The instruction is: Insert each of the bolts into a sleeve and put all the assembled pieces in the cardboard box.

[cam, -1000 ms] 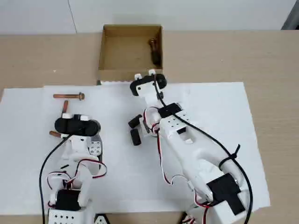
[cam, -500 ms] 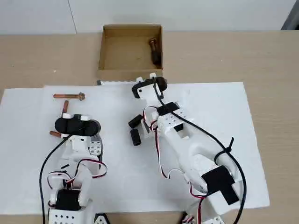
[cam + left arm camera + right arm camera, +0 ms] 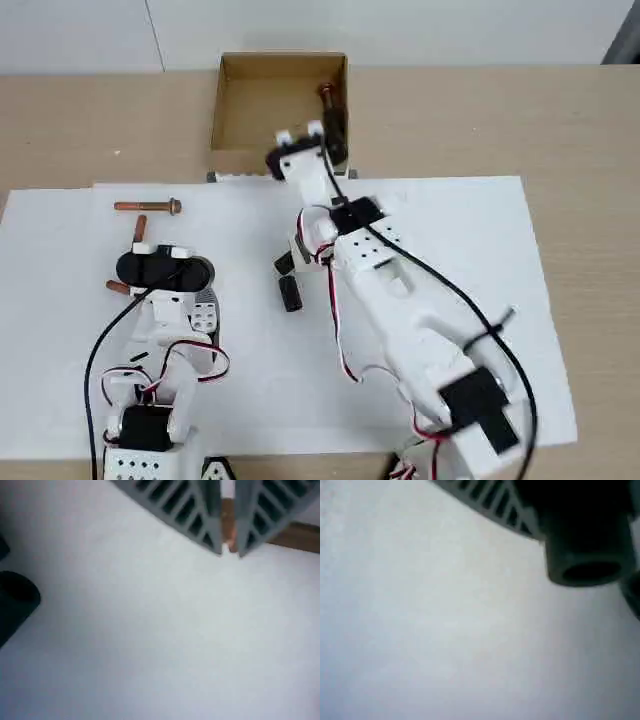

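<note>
The left pincer (image 3: pixel 230 550) sits in the lower left of the high view. Its jaws are drawn close together and empty; a copper bolt (image 3: pixel 227 525) whose shaft shows in the narrow gap between them lies on the white sheet (image 3: pixel 480 260). A second bolt (image 3: pixel 147 206) lies loose further up the frame, and a third bolt (image 3: pixel 117 287) pokes out beside that arm. The right pincer (image 3: pixel 300 150) reaches to upper centre, at the front wall of the cardboard box (image 3: pixel 217 100). It is closed on a dark sleeve (image 3: pixel 585 555) whose open end juts past the jaw. One assembled piece (image 3: pixel 331 110) lies against the box's right wall. Two spare sleeves (image 3: pixel 290 293) rest mid-frame beside the right arm.
</note>
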`<action>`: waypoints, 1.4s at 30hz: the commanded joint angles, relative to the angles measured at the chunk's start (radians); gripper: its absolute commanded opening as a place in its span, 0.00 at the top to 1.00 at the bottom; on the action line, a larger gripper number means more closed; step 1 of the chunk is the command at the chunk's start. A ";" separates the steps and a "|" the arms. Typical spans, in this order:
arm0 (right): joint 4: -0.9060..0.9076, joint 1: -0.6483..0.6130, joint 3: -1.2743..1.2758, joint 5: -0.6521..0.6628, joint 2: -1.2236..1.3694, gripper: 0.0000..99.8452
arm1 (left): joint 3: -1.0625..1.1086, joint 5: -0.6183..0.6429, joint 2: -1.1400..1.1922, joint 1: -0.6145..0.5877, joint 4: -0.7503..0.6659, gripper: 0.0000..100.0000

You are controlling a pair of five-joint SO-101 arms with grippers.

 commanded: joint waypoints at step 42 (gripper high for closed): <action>0.361 0.354 0.761 -0.054 -1.500 1.00 | -0.621 -0.064 0.207 -0.081 0.347 0.99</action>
